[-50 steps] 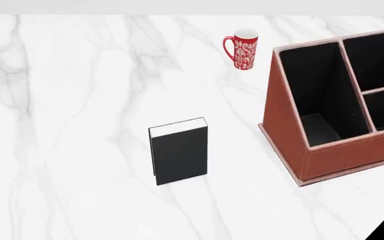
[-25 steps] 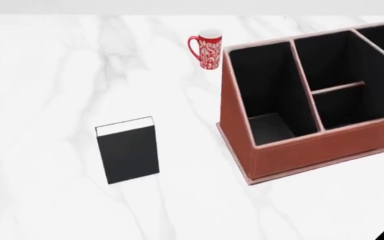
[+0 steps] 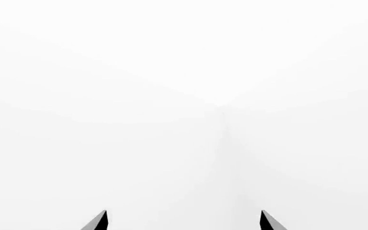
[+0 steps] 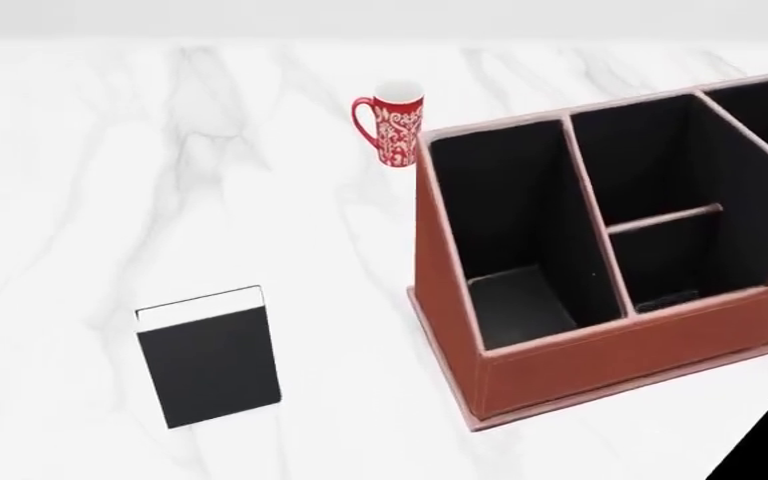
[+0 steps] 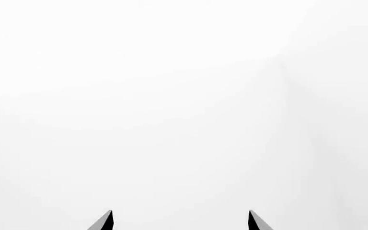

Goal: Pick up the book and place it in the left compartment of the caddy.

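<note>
Left wrist view: almost nothing but pale blank white. Only two dark fingertips (image 3: 99,221) of the left hand (image 3: 182,223) poke in at the frame edge, set wide apart with empty air between them, so the hand is spread and holds nothing. None of the objects show here.

Head view: neither arm appears; a black wedge fills the lower right corner, and I cannot tell what it is. The book (image 4: 208,355) stands upright on the white marble surface (image 4: 77,180), white page edges on top, well apart from the caddy (image 4: 584,360) to its right. The caddy runs off the right edge, so its far sections are cut off. Its left compartment (image 4: 511,235) shows only black lining and a bare floor; the two smaller sections beside it also look bare. A red mug (image 4: 391,123) stands just behind the caddy's far left corner. Bare marble lies all around the book.

Right wrist view: again blank white. The right hand (image 5: 180,223) shows two dark tips held wide apart, gripping nothing.
</note>
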`<state>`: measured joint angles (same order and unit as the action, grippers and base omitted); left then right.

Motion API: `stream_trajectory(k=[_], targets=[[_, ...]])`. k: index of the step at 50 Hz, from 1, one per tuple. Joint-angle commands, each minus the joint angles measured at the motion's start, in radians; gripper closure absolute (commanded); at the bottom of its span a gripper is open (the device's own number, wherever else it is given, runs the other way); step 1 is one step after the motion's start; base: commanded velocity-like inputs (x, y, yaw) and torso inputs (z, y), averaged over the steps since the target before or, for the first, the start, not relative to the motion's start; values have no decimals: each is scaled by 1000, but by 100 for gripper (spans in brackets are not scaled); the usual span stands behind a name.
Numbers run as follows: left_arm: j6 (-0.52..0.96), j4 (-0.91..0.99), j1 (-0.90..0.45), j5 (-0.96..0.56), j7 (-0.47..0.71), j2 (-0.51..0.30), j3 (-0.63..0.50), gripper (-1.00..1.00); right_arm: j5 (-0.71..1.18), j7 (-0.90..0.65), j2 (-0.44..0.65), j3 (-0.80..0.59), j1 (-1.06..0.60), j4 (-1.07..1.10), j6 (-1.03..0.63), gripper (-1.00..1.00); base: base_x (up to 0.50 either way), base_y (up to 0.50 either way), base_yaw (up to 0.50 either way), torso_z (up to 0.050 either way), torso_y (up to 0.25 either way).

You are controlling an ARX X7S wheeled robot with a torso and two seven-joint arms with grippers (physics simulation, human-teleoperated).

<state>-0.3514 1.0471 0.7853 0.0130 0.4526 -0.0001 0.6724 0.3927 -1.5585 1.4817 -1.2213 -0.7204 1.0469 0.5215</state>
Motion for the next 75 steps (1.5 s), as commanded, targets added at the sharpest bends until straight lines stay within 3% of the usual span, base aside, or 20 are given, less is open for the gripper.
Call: stream_trajectory(k=[1, 17, 20, 25, 42, 75], targets=[[1, 0, 0, -3, -3, 0, 2, -100, -1, -9, -8, -223, -217, 0, -15, -100, 500, 0, 0, 0, 0], [1, 0, 0, 11, 1, 0, -10, -100, -1, -11, -6, -330, -322, 0, -13, -100, 500, 0, 0, 0, 1], [2, 0, 0, 1, -3, 0, -4, -100, 20, -12, 13, -221, -239, 0, 11, -100, 212, 0, 0, 0, 4], [3, 0, 0, 10, -3, 0, -12, -100, 12, -11, 2, -155, -166, 0, -9, -100, 500, 0, 0, 0, 0], [1, 0, 0, 1, -6, 0, -1, -100, -2, -11, -6, -257, -255, 0, -18, -100, 500, 0, 0, 0, 1], [3, 0, 0, 14, -1, 0, -17, -100, 17, -11, -23, -371, -368, 0, -62, -100, 53, 0, 0, 0, 1]])
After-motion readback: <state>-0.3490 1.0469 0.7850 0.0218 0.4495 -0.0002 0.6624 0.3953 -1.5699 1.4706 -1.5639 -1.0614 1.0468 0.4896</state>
